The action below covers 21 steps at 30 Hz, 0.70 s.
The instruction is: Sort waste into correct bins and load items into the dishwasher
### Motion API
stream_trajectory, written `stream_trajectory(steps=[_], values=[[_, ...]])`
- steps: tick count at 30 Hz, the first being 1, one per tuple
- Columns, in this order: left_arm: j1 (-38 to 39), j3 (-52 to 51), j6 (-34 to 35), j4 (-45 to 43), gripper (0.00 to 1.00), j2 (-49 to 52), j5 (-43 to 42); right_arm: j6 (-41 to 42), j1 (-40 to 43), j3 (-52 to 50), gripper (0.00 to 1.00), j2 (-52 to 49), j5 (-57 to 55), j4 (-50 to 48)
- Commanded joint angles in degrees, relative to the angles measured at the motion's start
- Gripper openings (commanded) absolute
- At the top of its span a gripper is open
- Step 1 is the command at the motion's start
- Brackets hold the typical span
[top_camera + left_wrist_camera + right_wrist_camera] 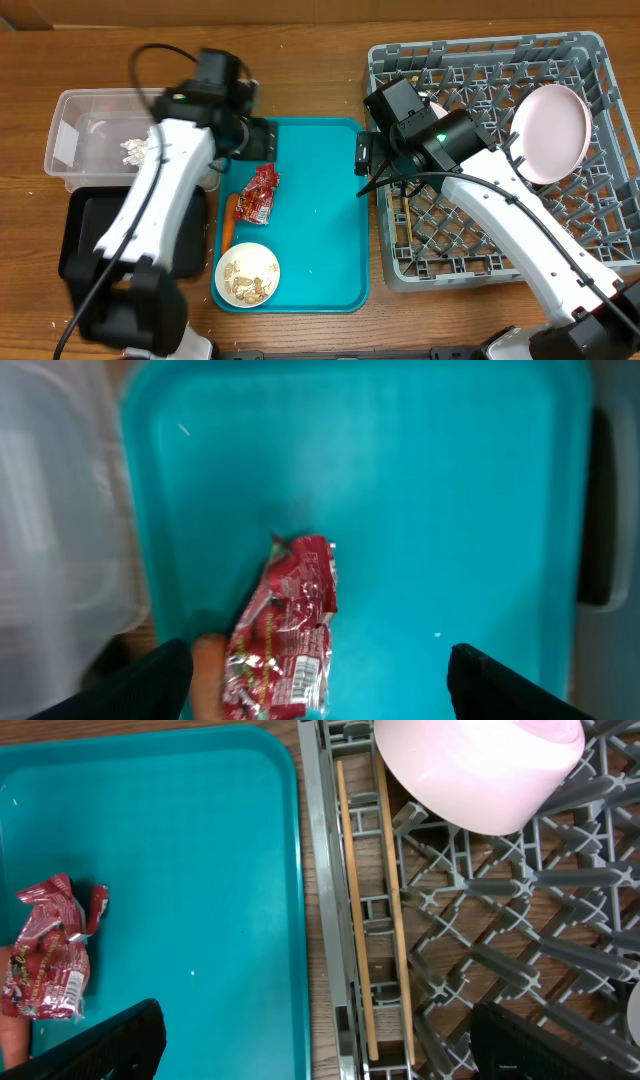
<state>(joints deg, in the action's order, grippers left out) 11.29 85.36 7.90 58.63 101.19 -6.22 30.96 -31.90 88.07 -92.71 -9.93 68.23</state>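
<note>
Left tool (320,665) hangs wide over the red snack wrapper (285,625) on the teal tray (450,480) — likely lined up to bin it. Right tool (320,1040) gapes empty at the dish rack (520,920) edge — chopsticks (355,920) lie flat inside.

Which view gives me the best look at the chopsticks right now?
Right wrist: both chopsticks lie side by side, close up and nearly full length, just inside the rack's left wall. Overhead shows only a thin, faint sliver of them in the rack. Left wrist shows nothing of them.
</note>
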Motion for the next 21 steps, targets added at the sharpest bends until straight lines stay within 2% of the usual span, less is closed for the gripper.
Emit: stream_trajectory(steps=[1,6,8,11,12,15,16,17,18,21], values=[[0.63,-1.49,2.14,-0.48,0.84,5.38,2.75,0.57,0.15,0.39,1.0,0.07,0.15,-0.15],[0.52,-1.55,1.66,-2.01,0.87,11.47,1.07,0.57,0.15,0.39,1.0,0.07,0.15,-0.39],[0.83,-1.55,-1.01,-2.1,0.85,14.25,-1.64,0.57,0.15,0.39,1.0,0.07,0.15,-0.74],[1.55,-1.66,-1.51,-1.88,0.8,18.01,-0.94,0.59,0.15,0.39,1.0,0.07,0.17,-0.81],[1.77,-1.64,-1.51,-1.7,0.74,19.19,-0.87,0.59,0.15,0.39,1.0,0.07,0.2,-0.7],[1.81,-1.51,-1.51,-1.25,0.31,20.06,-0.9,0.57,0.15,0.39,1.0,0.07,0.15,0.31],[1.81,-0.98,-1.46,-0.63,0.19,19.76,-0.9,0.57,0.15,0.39,1.0,0.07,0.15,0.72],[1.75,0.11,-1.44,0.63,0.11,19.52,-0.9,0.55,0.15,0.37,1.0,0.07,0.13,0.92],[1.64,1.7,-1.33,2.56,0.04,19.04,-0.74,0.55,0.15,0.37,1.0,0.07,0.11,0.98],[0.76,8.7,0.33,9.38,0.04,16.76,2.23,0.57,0.15,0.37,1.0,0.07,-0.28,0.83]])
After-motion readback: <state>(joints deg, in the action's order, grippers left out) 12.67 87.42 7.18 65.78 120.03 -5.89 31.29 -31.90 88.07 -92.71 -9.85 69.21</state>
